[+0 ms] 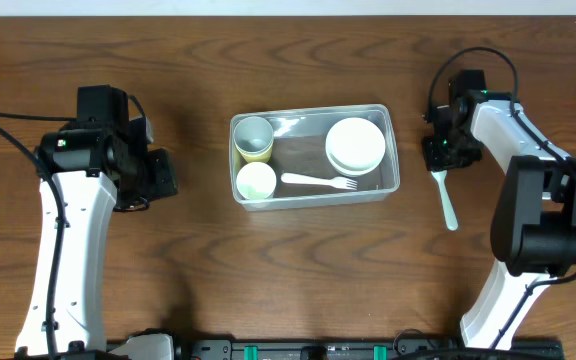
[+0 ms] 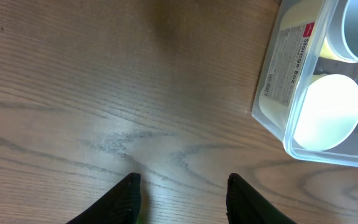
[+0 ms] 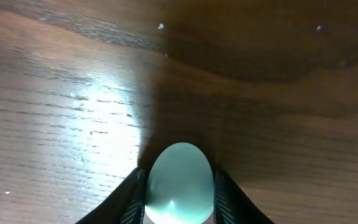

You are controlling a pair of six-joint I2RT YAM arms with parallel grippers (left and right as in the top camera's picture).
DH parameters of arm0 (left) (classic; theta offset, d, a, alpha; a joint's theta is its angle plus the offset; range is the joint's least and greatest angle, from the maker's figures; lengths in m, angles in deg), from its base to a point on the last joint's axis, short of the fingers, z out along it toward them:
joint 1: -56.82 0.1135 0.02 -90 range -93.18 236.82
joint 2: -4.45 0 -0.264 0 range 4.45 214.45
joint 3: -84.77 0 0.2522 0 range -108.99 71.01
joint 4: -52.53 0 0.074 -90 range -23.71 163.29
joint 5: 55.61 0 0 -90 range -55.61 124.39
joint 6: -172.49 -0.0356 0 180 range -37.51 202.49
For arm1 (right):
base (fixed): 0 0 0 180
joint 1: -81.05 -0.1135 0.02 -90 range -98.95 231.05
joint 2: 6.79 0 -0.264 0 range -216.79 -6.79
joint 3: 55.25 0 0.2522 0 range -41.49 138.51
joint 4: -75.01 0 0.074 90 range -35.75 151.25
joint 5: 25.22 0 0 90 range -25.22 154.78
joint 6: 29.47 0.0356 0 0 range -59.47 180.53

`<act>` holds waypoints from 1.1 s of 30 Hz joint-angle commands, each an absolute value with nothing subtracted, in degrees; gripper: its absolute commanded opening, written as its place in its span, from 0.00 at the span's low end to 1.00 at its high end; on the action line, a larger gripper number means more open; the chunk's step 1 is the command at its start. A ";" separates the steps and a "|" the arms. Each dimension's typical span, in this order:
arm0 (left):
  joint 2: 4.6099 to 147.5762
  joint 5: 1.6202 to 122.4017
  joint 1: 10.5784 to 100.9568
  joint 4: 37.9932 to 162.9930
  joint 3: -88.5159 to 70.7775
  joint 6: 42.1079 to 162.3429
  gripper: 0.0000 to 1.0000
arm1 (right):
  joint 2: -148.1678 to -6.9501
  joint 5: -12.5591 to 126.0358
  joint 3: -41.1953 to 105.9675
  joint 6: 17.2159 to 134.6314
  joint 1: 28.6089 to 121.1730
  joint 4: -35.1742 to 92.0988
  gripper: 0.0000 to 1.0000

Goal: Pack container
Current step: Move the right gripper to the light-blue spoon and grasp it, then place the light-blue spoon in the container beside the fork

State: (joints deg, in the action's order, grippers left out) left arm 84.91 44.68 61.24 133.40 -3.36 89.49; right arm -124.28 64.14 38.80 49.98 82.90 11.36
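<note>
Our right gripper (image 3: 178, 179) is clamped on a pale spoon (image 1: 448, 203) above bare wood, just right of the clear container (image 1: 313, 110). Our left gripper (image 2: 180, 186) hangs parted and empty, with the container off to its right. In the container sit two cups (image 1: 254, 140), a white fork (image 1: 318, 182) and stacked white bowls (image 1: 356, 145).

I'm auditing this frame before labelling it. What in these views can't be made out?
Right wrist: the spoon shows only its bowl; its handle is not in view.
Left wrist: the container is cut off by the right edge; the fine print on its label is too small to read.
Overhead: the left gripper is one dark mass, so its finger spread cannot be read there.
</note>
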 commanded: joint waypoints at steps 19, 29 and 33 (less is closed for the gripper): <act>84.93 44.24 61.53 133.29 -3.47 88.51 0.45 | -94.90 58.30 42.12 23.49 56.26 12.36 0.10; 84.93 44.24 61.53 133.29 -3.47 88.51 0.45 | -102.46 58.30 42.10 18.59 46.01 12.28 0.08; 84.93 44.24 61.53 133.29 -3.47 88.51 0.45 | -105.39 58.30 42.10 18.44 45.50 12.26 0.09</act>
